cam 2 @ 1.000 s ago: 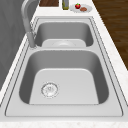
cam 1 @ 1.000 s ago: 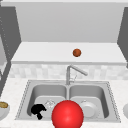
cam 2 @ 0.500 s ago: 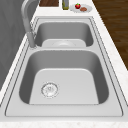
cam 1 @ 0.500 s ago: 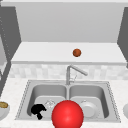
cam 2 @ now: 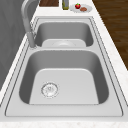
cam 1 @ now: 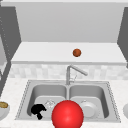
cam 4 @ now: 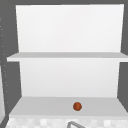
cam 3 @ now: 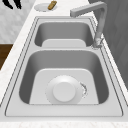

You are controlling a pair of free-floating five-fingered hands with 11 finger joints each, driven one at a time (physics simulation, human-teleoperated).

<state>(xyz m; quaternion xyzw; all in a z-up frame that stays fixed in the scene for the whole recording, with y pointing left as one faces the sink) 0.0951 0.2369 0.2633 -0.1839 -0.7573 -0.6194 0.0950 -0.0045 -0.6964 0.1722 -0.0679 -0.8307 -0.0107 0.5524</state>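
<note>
My left hand hangs in the air low at the left, in front of the left basin, holding nothing. In the right side view its fingertips point down, relaxed, beyond the sink's far end on the room side. A large red ball sits low in the middle and covers the sink's front rim. It lies just right of the hand; I cannot tell if they touch. A white plate lies in the right basin.
A small orange ball rests on the lower shelf above the faucet. A small plate holding a brown piece stands on the left counter. On the right counter are a plate of food and a bottle.
</note>
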